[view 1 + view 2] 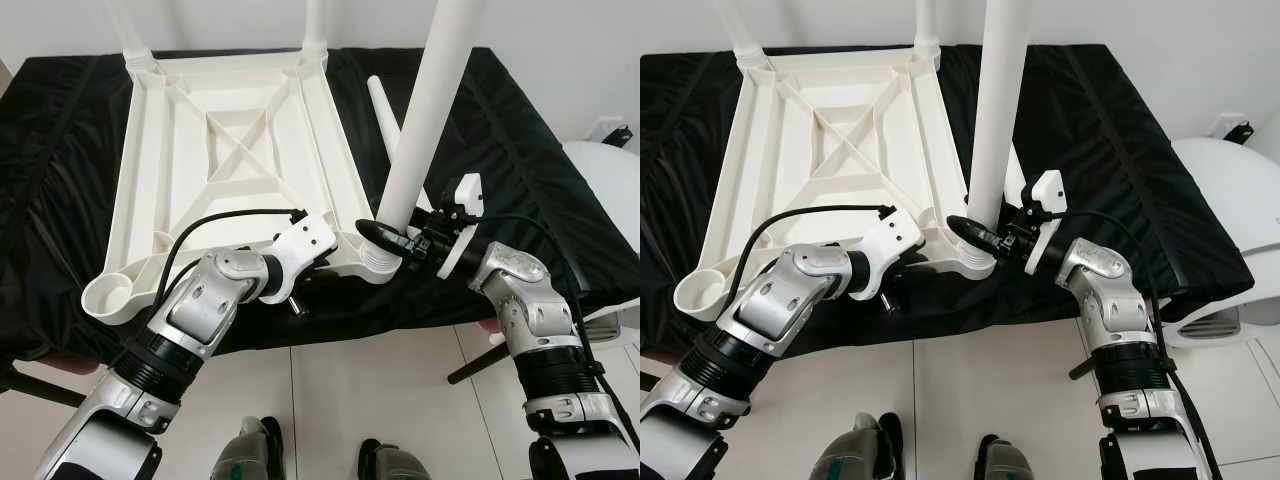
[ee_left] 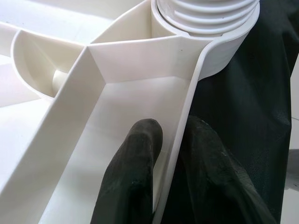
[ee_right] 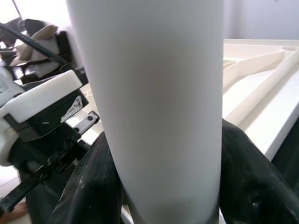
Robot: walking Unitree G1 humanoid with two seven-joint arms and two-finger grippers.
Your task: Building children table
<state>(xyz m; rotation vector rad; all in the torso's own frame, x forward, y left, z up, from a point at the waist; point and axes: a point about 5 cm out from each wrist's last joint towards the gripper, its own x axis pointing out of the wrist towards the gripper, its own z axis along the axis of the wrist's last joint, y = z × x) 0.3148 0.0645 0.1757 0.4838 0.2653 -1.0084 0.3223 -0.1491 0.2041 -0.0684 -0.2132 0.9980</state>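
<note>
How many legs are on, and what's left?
Two far white plastic legs stand in the upside-down white tabletop. In hand: right pincer grips the third leg in the near-right socket; left pincer clamps the rim. Left: the spare leg for the near-left socket.

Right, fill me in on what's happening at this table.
The robot is assembling a white plastic tabletop that lies upside down on a black cloth. The right end effector is shut on a leg standing upright in the near right corner socket. The left end effector pinches the tabletop's rim beside that socket. Two far legs are already in; the near left socket is empty, and a spare leg lies on the cloth.
</note>
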